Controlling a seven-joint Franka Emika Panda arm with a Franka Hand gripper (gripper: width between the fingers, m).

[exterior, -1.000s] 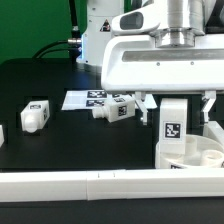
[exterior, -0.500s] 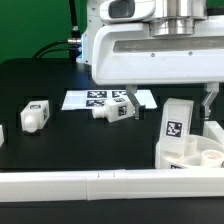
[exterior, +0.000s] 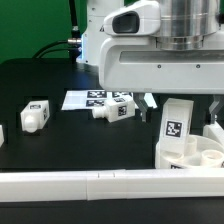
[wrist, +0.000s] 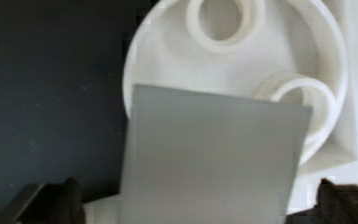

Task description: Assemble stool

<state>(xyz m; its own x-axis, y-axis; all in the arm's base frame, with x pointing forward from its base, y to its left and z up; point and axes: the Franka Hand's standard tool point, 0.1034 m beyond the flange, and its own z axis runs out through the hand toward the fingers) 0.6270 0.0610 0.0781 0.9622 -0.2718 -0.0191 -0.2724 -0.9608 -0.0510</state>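
The round white stool seat (exterior: 192, 155) lies at the exterior view's lower right, sockets up. One tagged white leg (exterior: 176, 122) stands upright in it. My gripper (exterior: 181, 102) is open, with a finger on each side of the leg's top and a gap on both sides. In the wrist view the leg (wrist: 211, 150) fills the middle over the seat (wrist: 229, 40), and my gripper (wrist: 201, 205) straddles it with dark fingertips (wrist: 51, 203) at the corners. Two loose legs lie on the table (exterior: 36, 115) (exterior: 115, 108). A third white part (exterior: 2, 134) shows at the left edge.
The marker board (exterior: 88, 98) lies flat behind the middle loose leg. A long white rail (exterior: 100, 186) runs along the front edge. The table top is black, and a green wall stands behind.
My hand has shifted a little toward the exterior view's right over the seat. The upright leg stays standing in the seat. The loose legs have not moved.
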